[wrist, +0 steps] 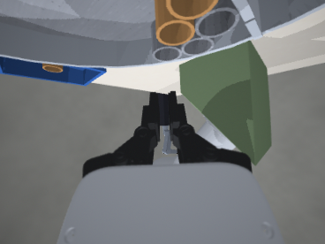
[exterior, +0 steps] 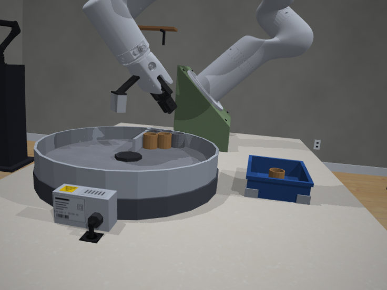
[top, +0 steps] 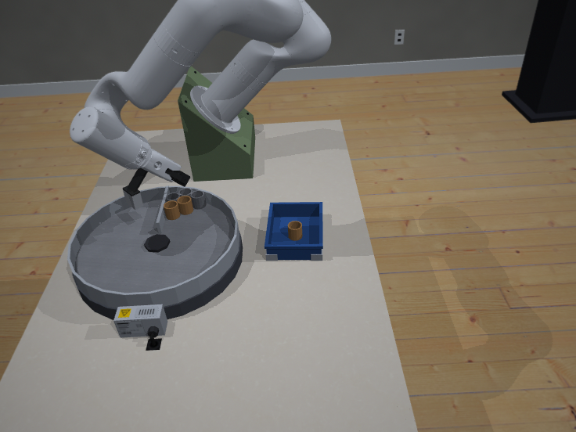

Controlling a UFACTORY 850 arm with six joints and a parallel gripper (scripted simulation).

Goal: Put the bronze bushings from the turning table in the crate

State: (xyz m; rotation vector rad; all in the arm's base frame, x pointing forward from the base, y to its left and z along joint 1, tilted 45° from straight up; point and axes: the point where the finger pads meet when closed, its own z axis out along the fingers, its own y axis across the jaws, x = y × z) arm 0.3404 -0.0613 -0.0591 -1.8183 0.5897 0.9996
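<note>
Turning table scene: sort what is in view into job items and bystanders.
Job items: turning table; two bronze bushings on it; steel bushings; crate with one bronze bushing inside; shut pincer.
Bystanders: control box; green arm mount; wall socket.

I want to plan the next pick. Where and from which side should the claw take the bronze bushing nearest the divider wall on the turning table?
Probably from above, across the rim of the upright, open-topped bronze bushing. Its neighbours, the second bronze bushing and the divider wall, crowd its sides.
</note>
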